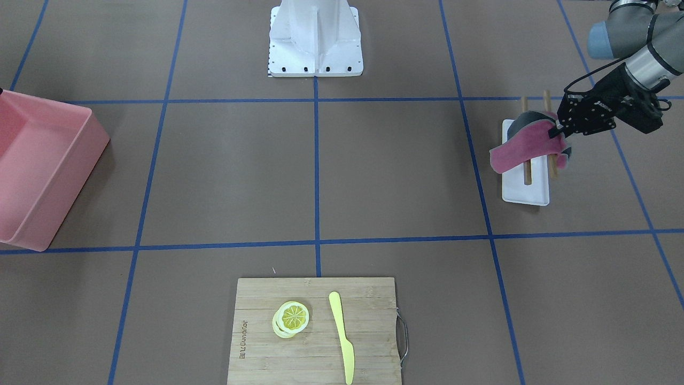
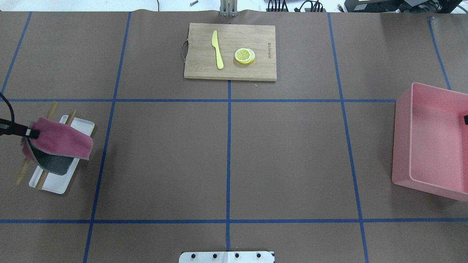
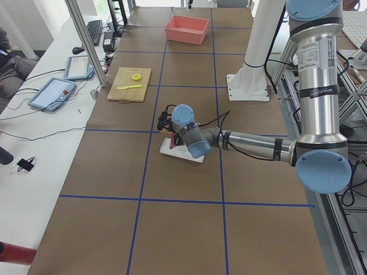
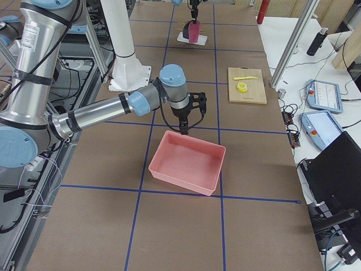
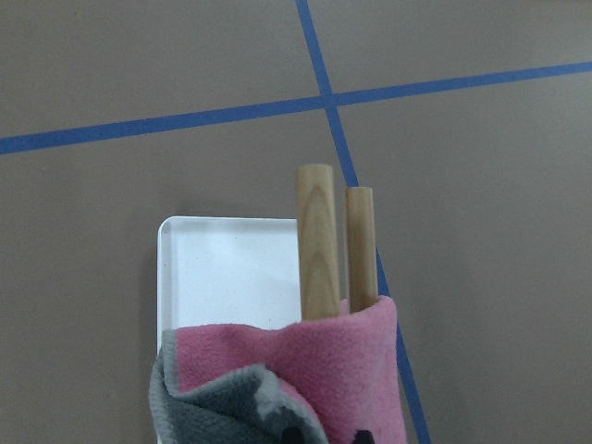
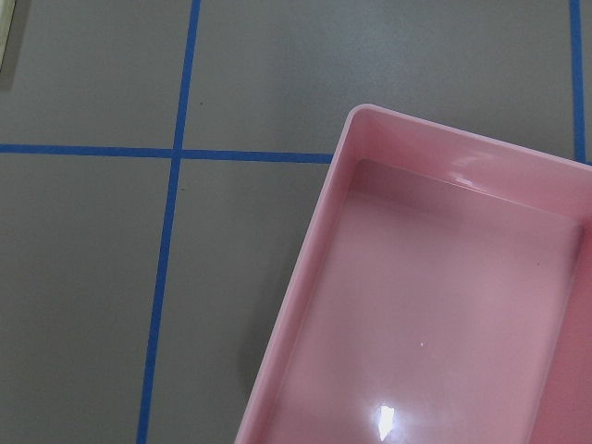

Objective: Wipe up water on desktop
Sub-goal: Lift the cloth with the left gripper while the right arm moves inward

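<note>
Pinching pink cloth [image 1: 521,147], left claw [image 1: 558,128] over white tray [image 1: 526,192] | right claw [image 4: 184,131] above pink bin [image 4: 189,161], state unclear

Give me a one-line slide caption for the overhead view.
Left gripper holds a pink-and-grey fleece cloth over a white rectangular tray on the brown taped desktop.

Showing one pink bin [image 2: 402,146], one cutting board [image 2: 204,69], one knife [image 2: 218,49], one lemon-slice stack [image 2: 244,56], one tray [image 2: 55,184], two sticks [image 5: 318,240], one cloth [image 2: 60,140].
</note>
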You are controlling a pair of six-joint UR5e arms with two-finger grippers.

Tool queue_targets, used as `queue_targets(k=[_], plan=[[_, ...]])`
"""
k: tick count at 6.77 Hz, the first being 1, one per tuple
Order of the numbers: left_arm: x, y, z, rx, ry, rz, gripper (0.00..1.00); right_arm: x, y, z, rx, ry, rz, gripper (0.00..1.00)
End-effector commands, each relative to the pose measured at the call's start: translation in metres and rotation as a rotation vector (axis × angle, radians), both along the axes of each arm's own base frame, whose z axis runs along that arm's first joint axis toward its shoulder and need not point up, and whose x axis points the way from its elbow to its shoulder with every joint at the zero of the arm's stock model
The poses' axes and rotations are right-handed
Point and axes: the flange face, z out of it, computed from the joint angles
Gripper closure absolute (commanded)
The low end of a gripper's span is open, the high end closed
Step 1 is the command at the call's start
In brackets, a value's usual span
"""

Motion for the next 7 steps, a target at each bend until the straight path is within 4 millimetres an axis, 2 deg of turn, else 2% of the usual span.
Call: queue_targets(k=[1,2,3,4,5,6,7], plan=[[-0.02,-0.007,-0.001,-0.002,0.004,-0.041,1.0,0.0,0.0,0.0,0.001,-0.001,0.0,0.0],[-0.025,-0.009,-0.005,0.002,0.008,-0.053,1.0,0.0,0.0,0.0,0.0,-0.003,-0.002,0.0],[-0.032,-0.012,-0.017,-0.008,0.033,-0.052,1.0,-0.003,-0.003,-0.009,0.02,-0.011,-0.007,0.0],[-0.043,-0.022,-0.029,-0.063,0.055,-0.106,1.0,-0.021,-0.016,-0.032,0.072,-0.026,-0.034,0.0],[-0.038,-0.036,-0.064,-0.157,0.112,-0.177,1.0,-0.057,-0.03,-0.066,0.046,-0.064,-0.008,0.0],[-0.033,-0.05,-0.1,-0.252,0.175,-0.225,1.0,-0.114,-0.038,-0.105,0.046,-0.071,0.031,0.0],[-0.028,-0.061,-0.127,-0.318,0.222,-0.254,1.0,-0.18,-0.04,-0.163,0.12,-0.101,0.065,0.0]])
